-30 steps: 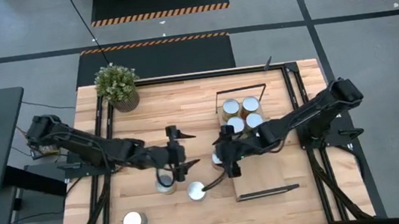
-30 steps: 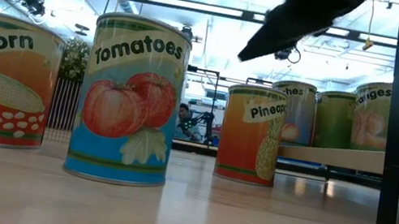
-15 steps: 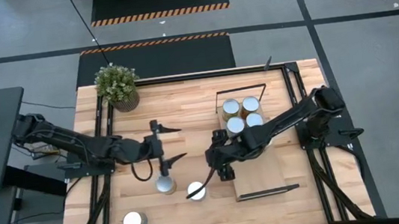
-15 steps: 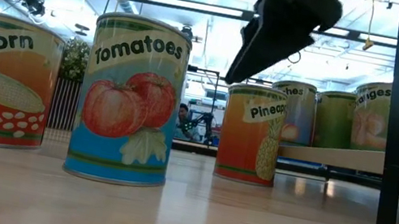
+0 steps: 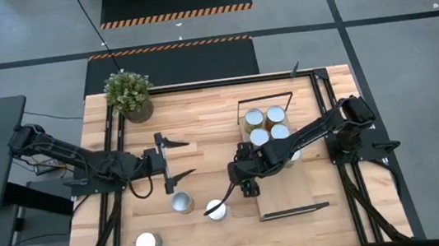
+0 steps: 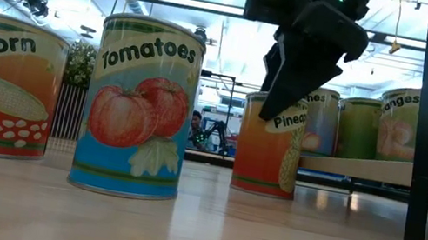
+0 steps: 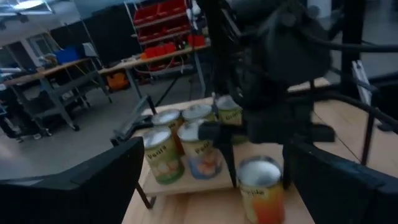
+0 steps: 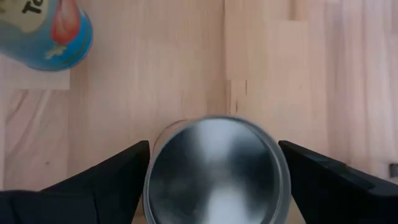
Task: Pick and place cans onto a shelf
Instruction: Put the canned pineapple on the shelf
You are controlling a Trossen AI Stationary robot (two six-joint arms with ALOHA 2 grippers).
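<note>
Four cans stand on their bases on the table: a Corn can (image 5: 147, 244), a Tomatoes can (image 5: 181, 202), a Pineapple can (image 5: 216, 210) and one more. At least five more stand on the light-wood shelf (image 5: 294, 193) at its far end (image 5: 266, 126). My right gripper (image 5: 240, 170) is open and low over the Pineapple can (image 8: 216, 171). Its fingers (image 8: 93, 180) stand on either side of the can's silver top, and one fingertip reaches down past the can's rim in the low view (image 6: 277, 105). My left gripper (image 5: 175, 156) is open and empty, up and left of the Tomatoes can (image 6: 141, 107).
A potted plant (image 5: 128, 94) stands at the table's far left corner. Black wire frames (image 5: 265, 101) rise at the shelf's two short ends. The near half of the shelf board is bare. The Tomatoes can (image 8: 46, 28) stands close to the Pineapple can.
My right gripper has come down over the Pineapple can, staying open. My left gripper has drawn back from the Tomatoes can toward the table's left edge, staying open. No can has moved.
</note>
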